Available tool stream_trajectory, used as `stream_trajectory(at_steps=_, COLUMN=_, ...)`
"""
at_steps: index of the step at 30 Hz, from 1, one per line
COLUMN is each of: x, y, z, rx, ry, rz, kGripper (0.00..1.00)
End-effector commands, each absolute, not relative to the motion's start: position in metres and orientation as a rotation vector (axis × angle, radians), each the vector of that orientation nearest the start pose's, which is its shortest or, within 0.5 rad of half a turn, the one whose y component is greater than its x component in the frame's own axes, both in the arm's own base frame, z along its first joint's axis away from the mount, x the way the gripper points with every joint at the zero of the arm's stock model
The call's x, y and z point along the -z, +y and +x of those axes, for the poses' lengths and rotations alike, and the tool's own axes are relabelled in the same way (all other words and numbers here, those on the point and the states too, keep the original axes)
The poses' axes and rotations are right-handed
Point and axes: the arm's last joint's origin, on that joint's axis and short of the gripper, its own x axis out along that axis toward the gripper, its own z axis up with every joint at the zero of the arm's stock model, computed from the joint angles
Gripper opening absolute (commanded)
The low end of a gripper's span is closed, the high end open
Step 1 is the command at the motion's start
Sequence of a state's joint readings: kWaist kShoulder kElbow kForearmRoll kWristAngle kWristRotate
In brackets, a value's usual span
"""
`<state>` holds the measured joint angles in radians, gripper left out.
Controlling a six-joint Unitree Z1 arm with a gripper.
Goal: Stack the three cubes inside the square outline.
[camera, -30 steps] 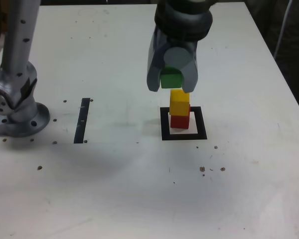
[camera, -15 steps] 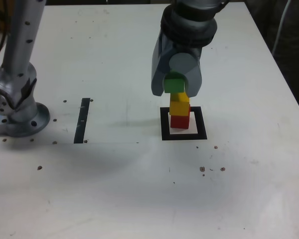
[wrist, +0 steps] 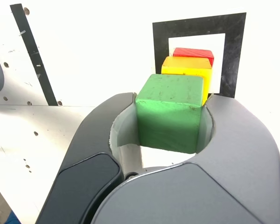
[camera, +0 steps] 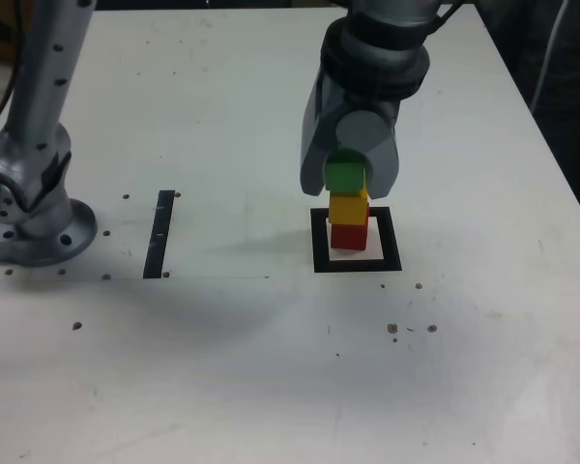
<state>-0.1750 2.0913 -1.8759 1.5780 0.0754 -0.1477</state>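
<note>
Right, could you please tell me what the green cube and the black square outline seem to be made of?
The matte green cube looks like painted wood, judging by its flat colour and small dark scuffs, though plastic is possible. The thick black square outline appears to be dull tape or film, lying flat with faint pale scuffs.

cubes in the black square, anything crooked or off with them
Mostly fine, one oddity: the yellow cube doesn't sit squarely on the red cube. In the exterior view a strip of red shows past its right side, so the two look slightly offset. The green cube is in the gripper, and no damage stands out.
</note>
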Motion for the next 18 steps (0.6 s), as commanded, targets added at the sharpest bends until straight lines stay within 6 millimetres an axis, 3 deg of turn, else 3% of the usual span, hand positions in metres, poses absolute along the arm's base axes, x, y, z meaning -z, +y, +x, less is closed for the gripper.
stream_trajectory(at_steps=1, x=-0.2977, y=-0.061, z=0.3691, rx=-0.059, ry=1.788, rz=0.118, kGripper=0.03)
stream_trajectory(at_steps=6, x=-0.2971, y=-0.0611, z=0.3694, rx=-0.056, ry=1.79, rz=0.118, kGripper=0.08)
stream_trajectory(at_steps=9, x=-0.2966, y=-0.0611, z=0.3696, rx=-0.056, ry=1.791, rz=0.119, kGripper=0.17)
stream_trajectory(at_steps=18, x=-0.2928, y=-0.0616, z=0.3717, rx=-0.046, ry=1.802, rz=0.127, kGripper=0.63)
